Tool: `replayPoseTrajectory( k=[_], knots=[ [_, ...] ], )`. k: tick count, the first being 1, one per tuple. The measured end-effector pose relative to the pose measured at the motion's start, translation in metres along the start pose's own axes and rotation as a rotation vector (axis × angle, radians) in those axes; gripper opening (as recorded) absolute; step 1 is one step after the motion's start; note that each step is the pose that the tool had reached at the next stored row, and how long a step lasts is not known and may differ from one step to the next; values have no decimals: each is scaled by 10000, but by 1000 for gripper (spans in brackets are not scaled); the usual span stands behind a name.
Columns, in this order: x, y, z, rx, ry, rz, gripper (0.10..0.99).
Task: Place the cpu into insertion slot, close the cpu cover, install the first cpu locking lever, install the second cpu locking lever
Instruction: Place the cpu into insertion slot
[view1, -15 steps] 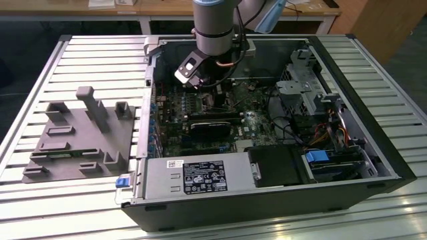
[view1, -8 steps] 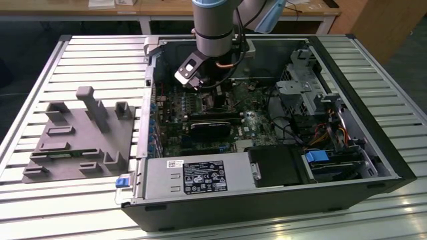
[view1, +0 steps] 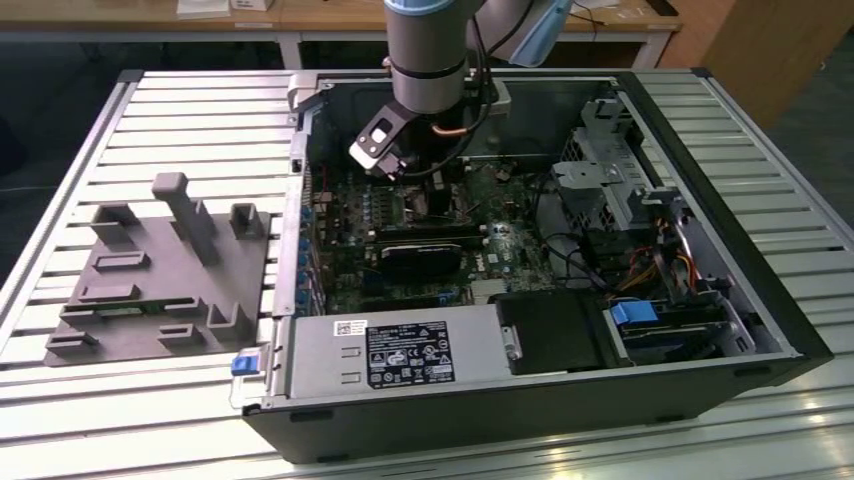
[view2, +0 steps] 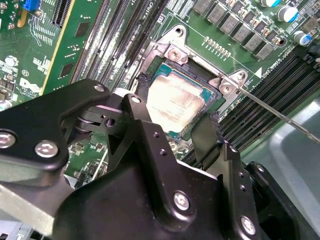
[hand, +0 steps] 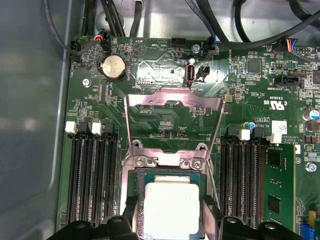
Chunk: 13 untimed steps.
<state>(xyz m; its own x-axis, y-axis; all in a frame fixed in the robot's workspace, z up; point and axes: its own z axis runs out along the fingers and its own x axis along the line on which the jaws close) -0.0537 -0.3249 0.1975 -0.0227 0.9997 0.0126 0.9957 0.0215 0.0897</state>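
The end effector, spread wide, straddles opposite edges of the cpu seated in the insertion slot.

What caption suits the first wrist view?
The gripper over the cpu seated in the insertion slot, cpu cover raised open.

Even light, white glare on cpu

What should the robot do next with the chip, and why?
Probably lift straight up: the chip already lies flat in its socket, fingers hugging two edges, and the cover stands open.
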Motion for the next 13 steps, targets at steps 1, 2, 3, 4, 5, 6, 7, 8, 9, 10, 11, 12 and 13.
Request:
replayPoseTrajectory(
  k=[1,2,3,4,5,6,7,8,9,10,11,12,13],
  knots=[
    [0,0,0,0,0,0,612],
    [0,0,0,0,0,0,612],
    [0,0,1,0,39,4,612],
    [0,0,1,-4,139,14,612],
    [0,0,1,-7,266,25,612],
    [0,0,0,-8,340,31,612],
    [0,0,0,-8,355,33,612],
    [1,0,1,-9,359,33,612],
    [1,0,1,-9,361,34,612],
    [0,0,0,-8,351,32,612],
    [0,0,0,-7,328,29,612],
    [0,0,-4,-6,297,26,612],
    [0,1,-11,-6,264,24,612]
  ],
)
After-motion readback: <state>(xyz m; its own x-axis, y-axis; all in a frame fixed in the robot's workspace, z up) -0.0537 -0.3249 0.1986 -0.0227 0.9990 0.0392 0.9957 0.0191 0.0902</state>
